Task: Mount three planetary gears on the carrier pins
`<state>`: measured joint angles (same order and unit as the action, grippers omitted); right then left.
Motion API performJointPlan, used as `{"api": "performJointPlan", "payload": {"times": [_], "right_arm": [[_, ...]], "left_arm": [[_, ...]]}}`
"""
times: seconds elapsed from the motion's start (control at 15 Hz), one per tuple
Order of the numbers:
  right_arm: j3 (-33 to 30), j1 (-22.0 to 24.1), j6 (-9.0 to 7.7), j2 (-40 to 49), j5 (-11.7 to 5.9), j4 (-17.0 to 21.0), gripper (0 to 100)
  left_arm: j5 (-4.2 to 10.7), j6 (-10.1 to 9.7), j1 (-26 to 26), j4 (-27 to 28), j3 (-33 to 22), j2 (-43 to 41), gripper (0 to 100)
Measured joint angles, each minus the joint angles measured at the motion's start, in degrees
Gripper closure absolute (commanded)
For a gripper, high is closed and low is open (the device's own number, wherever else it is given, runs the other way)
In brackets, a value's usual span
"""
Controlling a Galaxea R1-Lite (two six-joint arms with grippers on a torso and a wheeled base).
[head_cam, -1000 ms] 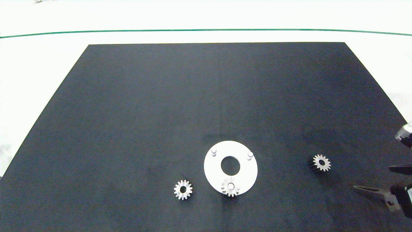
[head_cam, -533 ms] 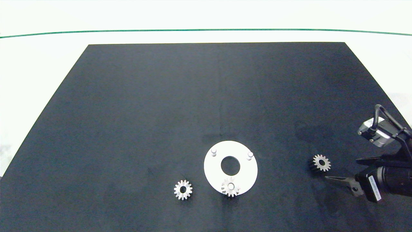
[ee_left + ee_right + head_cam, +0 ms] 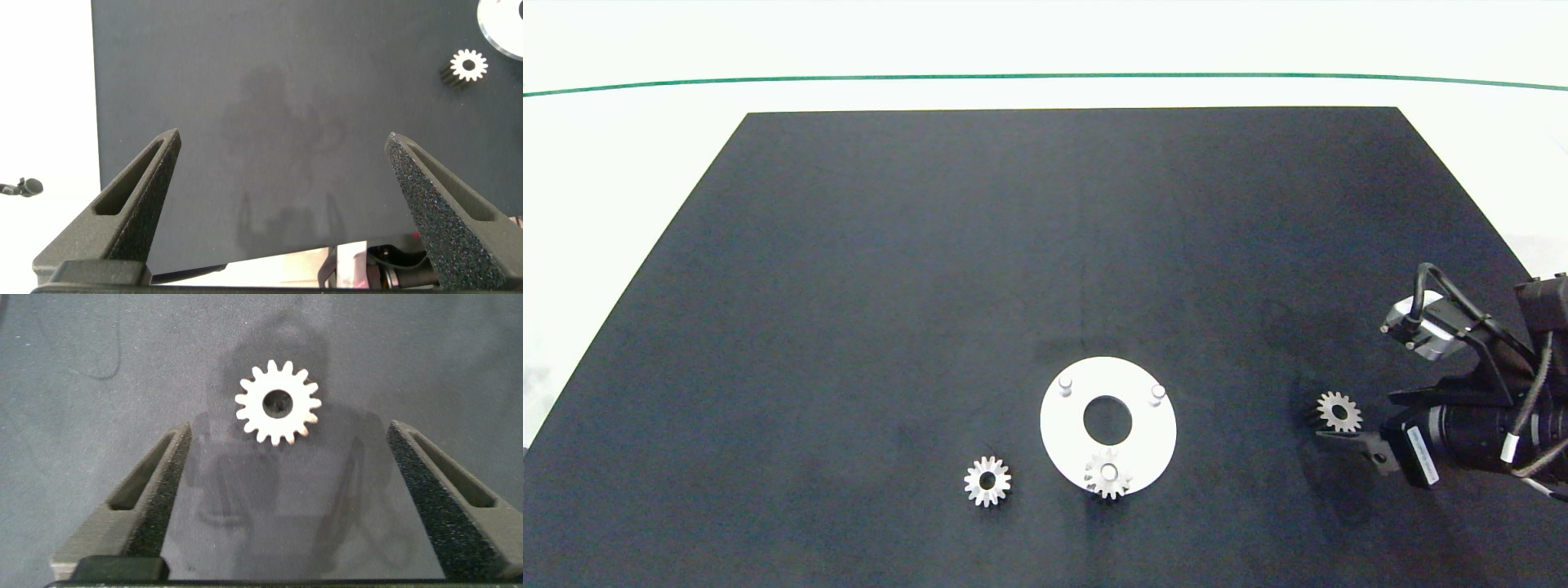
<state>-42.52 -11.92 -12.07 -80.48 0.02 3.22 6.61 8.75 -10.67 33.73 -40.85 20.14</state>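
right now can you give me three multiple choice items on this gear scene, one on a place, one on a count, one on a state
1. Where is the right end effector?
A. beside the loose small silver-grey metal gear on the right
B. over the flat white round disc
C. at the mat's far edge

2. How many short white pins are bare?
A. none
B. one
C. two

3. The right end effector's fingers are:
A. shut on a gear
B. open, nothing held
C. shut, nothing held

Answers:
1 A, the head view shows a finger next to that gear.
2 C, two bare pins; one carries a gear.
3 B, fingers are apart, gear beyond them.
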Motion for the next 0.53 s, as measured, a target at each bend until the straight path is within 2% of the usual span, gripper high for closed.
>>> {"api": "performJointPlan", "payload": {"times": [0.53], "right_arm": [[-0.8, -0.9, 0.2, -4.0, 0.13, -2.4, 22]], "left_arm": [[0.02, 0.0, -0.1, 0.0, 0.2, 0.3, 0]]}}
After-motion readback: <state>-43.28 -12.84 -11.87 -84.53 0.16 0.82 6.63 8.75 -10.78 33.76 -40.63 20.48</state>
